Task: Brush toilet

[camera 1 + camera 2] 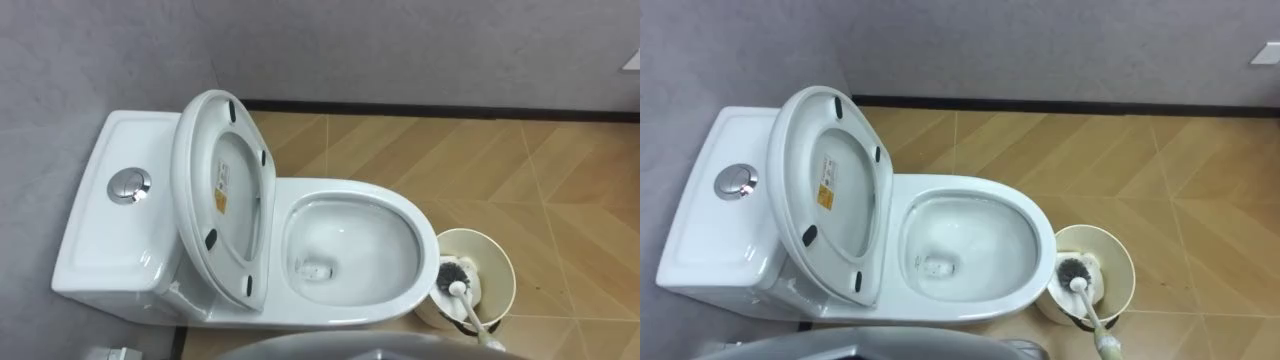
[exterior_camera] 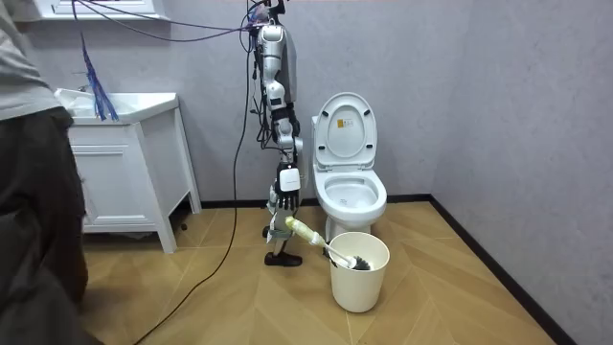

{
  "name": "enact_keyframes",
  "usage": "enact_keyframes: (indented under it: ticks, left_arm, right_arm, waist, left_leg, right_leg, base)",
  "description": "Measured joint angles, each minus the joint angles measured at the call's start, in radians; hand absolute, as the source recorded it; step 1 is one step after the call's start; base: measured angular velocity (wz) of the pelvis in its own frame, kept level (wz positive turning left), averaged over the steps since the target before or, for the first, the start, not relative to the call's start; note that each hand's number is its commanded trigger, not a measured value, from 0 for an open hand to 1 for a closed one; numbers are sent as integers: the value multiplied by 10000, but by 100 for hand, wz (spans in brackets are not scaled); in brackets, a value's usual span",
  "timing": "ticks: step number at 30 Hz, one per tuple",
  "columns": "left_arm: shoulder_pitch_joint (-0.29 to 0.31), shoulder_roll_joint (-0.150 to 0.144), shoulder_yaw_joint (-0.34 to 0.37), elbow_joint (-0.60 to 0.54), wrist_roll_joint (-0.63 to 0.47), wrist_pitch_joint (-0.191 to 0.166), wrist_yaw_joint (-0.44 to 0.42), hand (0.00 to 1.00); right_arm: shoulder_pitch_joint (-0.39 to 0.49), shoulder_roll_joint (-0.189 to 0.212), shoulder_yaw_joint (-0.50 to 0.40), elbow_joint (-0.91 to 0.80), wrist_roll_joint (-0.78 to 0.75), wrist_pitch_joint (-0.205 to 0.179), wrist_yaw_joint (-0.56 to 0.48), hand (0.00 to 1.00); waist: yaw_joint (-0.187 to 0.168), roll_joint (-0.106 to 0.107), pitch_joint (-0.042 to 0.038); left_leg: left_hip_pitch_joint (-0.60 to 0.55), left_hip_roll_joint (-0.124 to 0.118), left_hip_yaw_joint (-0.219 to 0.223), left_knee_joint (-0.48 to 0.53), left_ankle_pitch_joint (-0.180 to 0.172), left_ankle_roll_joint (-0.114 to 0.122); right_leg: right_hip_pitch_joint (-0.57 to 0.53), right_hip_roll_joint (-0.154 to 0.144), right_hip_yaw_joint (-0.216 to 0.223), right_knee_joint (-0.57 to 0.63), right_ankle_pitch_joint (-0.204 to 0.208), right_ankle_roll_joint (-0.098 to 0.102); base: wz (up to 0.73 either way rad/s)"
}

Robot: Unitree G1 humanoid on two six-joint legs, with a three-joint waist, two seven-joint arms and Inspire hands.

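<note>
White-handled brush point(image 1: 458, 289) rests head-down in the bucket point(image 1: 497, 260) beside the toilet point(image 1: 345, 190). The right robot hand point(image 2: 279, 218) seems to hang near its handle. Scrubbing looks not yet begun.

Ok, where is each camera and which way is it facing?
Left eye view: on the head, looking down across the toilet from its side, tank left, bucket right; body edge at bottom.
Right eye view: same scene, shifted slightly.
Room view: in front of the toilet, facing the wall; whole robot, right hand hanging near the brush.
</note>
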Motion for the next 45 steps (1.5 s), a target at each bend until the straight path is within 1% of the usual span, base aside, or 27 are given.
enact_keyframes:
  ticks: [7,11,15,18,20,21,23,25,27,31,33,35,37,38,39,40,43,44,45]
  left_arm:
    - [-7,17,0,0,0,-3,-150,0]
    - [-6,17,0,34,-6,-14,-150,0]
    - [-32,30,-174,105,-3,-59,-128,0]
    - [-36,29,-202,86,-5,-264,-126,0]
    - [-46,33,-201,78,-3,-315,-121,0]
    - [-62,41,-201,75,-4,-367,-98,0]
    - [-63,50,-201,41,-4,-462,-10,0]
    - [-70,58,-201,16,-3,-593,163,0]
    - [-73,59,-199,-28,-3,-660,305,0]
    - [-157,69,-180,-144,-3,-778,529,0]
    - [-246,82,-167,-144,-4,-805,575,0]
    - [-302,115,-173,-148,-14,-895,618,0]
    - [-467,151,-183,-148,-33,-1072,774,0]
    - [-524,160,-190,-148,-47,-1133,776,0]
    - [-634,164,-195,-147,-73,-1245,790,0]
    - [-673,163,-215,-147,-168,-1400,792,0]
    - [-1030,162,-235,-128,-804,-1719,795,0]
    - [-1037,159,-236,-108,-941,-1734,795,0]
    - [-1039,159,-234,-113,-1123,-1849,795,0]
  right_arm:
    - [-3,-1,-1,-23,0,-178,1,0]
    - [-3,1,-1,-23,4,-205,-37,0]
    - [-13,3,-81,-24,-92,-311,-458,0]
    - [16,2,-120,-245,-129,-418,-914,0]
    - [12,2,-161,-452,-133,-552,-1259,0]
    - [8,0,-203,-583,-132,-683,-1465,0]
    - [-2,0,-257,-823,-131,-799,-1796,0]
    - [-21,-3,-310,-993,-122,-1046,-2233,0]
    - [-23,-2,-320,-1129,-112,-1174,-2507,0]
    - [-18,-8,-604,-1579,-49,-1341,-2953,0]
    - [-38,-20,-731,-1631,-29,-1473,-3143,0]
    - [-98,-23,-765,-1631,51,-1523,-3325,0]
    - [-252,-25,-770,-1695,311,-1708,-3586,0]
    - [-288,-25,-776,-1739,387,-1782,-3660,0]
    - [-442,-30,-785,-1749,496,-1936,-3811,0]
    - [-589,-36,-784,-1749,571,-2061,-3968,0]
    - [-836,-45,-773,-1470,1020,-2379,-4249,0]
    - [-922,-45,-771,-1472,1133,-2391,-4305,0]
    - [-996,-47,-777,-1423,1250,-2462,-4428,0]
  waist:
    - [0,-11,6]
    - [1,-11,5]
    - [-10,-6,13]
    - [13,-9,20]
    - [7,-7,21]
    - [11,-7,21]
    - [5,-3,21]
    - [17,0,22]
    - [12,8,20]
    - [24,85,10]
    - [46,121,2]
    - [47,132,4]
    - [63,150,-8]
    - [60,135,10]
    - [62,172,12]
    - [51,193,31]
    - [57,218,36]
    - [72,229,31]
    - [76,245,20]
  left_leg:
    - [-3,-1,5,0,0,0]
    - [0,-1,4,0,0,0]
    - [-42,-6,-1,0,0,0]
    - [-56,-7,22,-1,0,0]
    - [-71,-7,21,0,0,0]
    - [-81,-7,20,-1,0,0]
    - [-97,-6,19,-1,0,0]
    - [-116,-6,19,0,0,0]
    - [-173,-6,18,0,0,0]
    - [-451,-6,25,32,0,0]
    - [-598,-4,24,35,1,1]
    - [-740,-5,24,36,2,1]
    - [-933,-5,21,107,2,1]
    - [-1022,-5,21,139,2,1]
    - [-1201,0,17,184,3,2]
    - [-1343,3,-13,187,4,3]
    - [-1652,8,-87,196,5,4]
    - [-1734,7,-102,202,5,4]
    - [-1922,6,-120,231,6,5]
  right_leg:
    - [-1,-2,-5,-2,-1,2]
    - [3,-1,3,-3,-1,2]
    - [13,-2,8,-4,-7,8]
    - [-14,0,14,-4,-11,12]
    - [-27,1,12,-5,-10,12]
    - [-33,2,8,-8,-10,13]
    - [-43,5,2,-15,-10,12]
    - [-46,4,-16,-29,-10,12]
    - [-88,3,-32,-33,-9,12]
    - [-427,0,-19,21,9,4]
    - [-547,4,-27,43,39,8]
    - [-638,1,-42,38,42,11]
    - [-805,-5,-101,45,69,14]
    - [-898,-9,-137,59,82,10]
    - [-1029,-12,-146,124,97,5]
    - [-1185,-12,-162,165,102,-1]
    - [-1460,-17,-259,157,147,-7]
    - [-1523,-19,-280,166,152,-7]
    - [-1685,-25,-306,188,165,-9]
  base:
    - [0]
    - [0]
    - [0]
    - [0]
    - [0]
    - [0]
    - [0]
    - [0]
    - [0]
    - [0]
    - [0]
    - [0]
    - [2]
    - [0]
    - [0]
    - [0]
    - [7]
    - [8]
    - [6]
